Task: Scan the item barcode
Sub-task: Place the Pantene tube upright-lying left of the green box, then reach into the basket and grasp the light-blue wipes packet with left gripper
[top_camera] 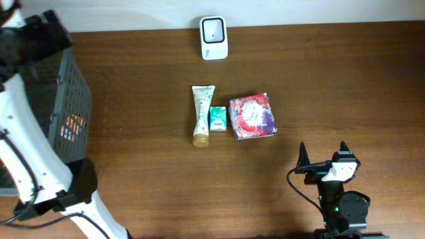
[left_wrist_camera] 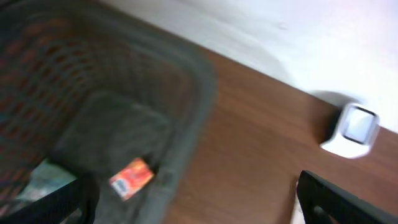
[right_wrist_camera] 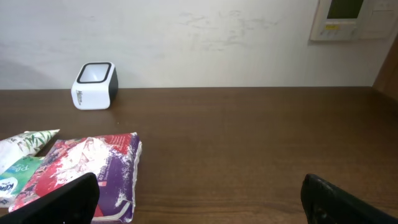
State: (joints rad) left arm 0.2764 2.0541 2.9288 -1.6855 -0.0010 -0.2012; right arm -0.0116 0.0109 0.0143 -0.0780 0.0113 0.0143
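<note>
Lying lengthwise, tube [top_camera: 202, 114] points cap away from scanner [top_camera: 213, 38].

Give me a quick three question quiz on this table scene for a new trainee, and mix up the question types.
1. Multiple choice: what lies between the tube and the red packet?
A) a bottle
B) a small green box
C) a mug
2. True or false: the right tool is shut on the red packet.
3. Fill in: the small orange packet lies inside the dark ____.

Key
1. B
2. False: it is open and clear of the packet.
3. basket
</note>
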